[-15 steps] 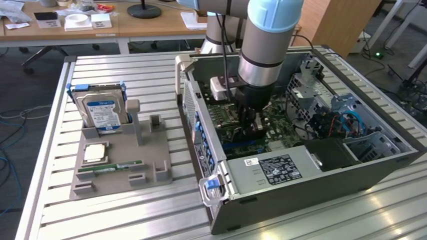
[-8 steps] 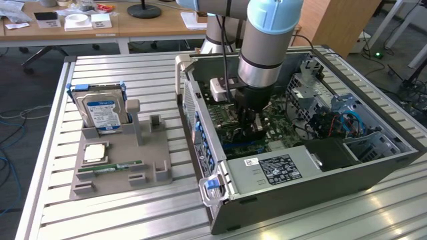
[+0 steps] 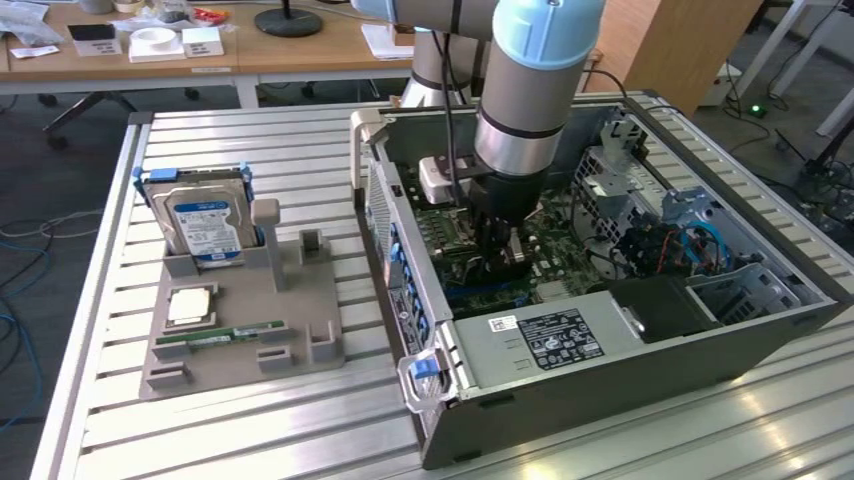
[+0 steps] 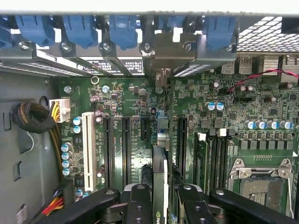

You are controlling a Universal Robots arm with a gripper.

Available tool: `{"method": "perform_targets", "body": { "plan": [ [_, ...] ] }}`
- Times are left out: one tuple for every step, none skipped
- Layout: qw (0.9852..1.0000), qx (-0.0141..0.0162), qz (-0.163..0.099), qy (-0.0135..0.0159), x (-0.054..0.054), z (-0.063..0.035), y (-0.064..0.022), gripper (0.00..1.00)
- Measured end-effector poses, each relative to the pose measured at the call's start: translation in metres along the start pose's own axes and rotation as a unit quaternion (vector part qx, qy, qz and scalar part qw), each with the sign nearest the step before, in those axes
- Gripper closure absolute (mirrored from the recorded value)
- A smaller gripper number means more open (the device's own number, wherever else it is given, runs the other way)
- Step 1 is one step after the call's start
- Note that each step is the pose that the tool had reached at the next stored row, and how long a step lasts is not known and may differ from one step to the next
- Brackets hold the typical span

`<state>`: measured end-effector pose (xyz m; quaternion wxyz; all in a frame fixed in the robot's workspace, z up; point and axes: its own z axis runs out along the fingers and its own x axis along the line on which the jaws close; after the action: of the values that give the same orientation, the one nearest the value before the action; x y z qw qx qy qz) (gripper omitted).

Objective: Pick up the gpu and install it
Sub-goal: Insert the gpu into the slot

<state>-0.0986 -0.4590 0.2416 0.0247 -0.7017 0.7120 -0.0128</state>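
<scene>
Black gpu [image 4: 160,184] edge-on between the fingers [image 4: 139,205], over green motherboard [image 4: 140,107].

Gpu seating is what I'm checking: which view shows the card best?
The wrist view: the gpu stands edge-on between the tool's fingers, over the motherboard slots. In the exterior view the arm and tool hide nearly all of it.

exterior view, clock around hand [image 3: 497,255] | hand grips gpu [image 4: 160,179] low inside case [image 3: 561,410], open overhead | blocked: latch wall [image 3: 396,250] 9 o'clock; drive cage [image 3: 621,190] 2 o'clock; power supply [image 3: 554,335] 5 o'clock | free: overhead
</scene>
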Motion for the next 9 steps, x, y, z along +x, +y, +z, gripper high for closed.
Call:
{"method": "perform_targets", "body": {
  "plan": [
    [1.0000, 0.0002, 0.000, 0.0000, 0.0000, 0.0000, 0.0004, 0.74],
    [1.0000, 0.0003, 0.000, 0.0000, 0.0000, 0.0000, 0.0008, 0.74],
    [1.0000, 0.0005, 0.000, 0.0000, 0.0001, 0.0000, 0.0012, 0.74],
    [1.0000, 0.0006, 0.000, 0.0000, 0.0001, 0.0002, 0.0015, 0.74],
    [1.0000, 0.0007, 0.000, 0.0000, 0.0001, 0.0003, 0.0018, 0.74],
    [1.0000, 0.0008, 0.000, 0.0000, 0.0001, 0.0004, 0.0020, 0.74],
    [1.0000, 0.0008, 0.000, 0.0001, 0.0001, 0.0004, 0.0021, 0.74],
    [1.0000, 0.0008, 0.000, 0.0000, 0.0001, 0.0004, 0.0021, 0.74],
    [1.0000, 0.0008, 0.000, 0.0000, 0.0001, 0.0004, 0.0022, 0.74]
  ]
}}
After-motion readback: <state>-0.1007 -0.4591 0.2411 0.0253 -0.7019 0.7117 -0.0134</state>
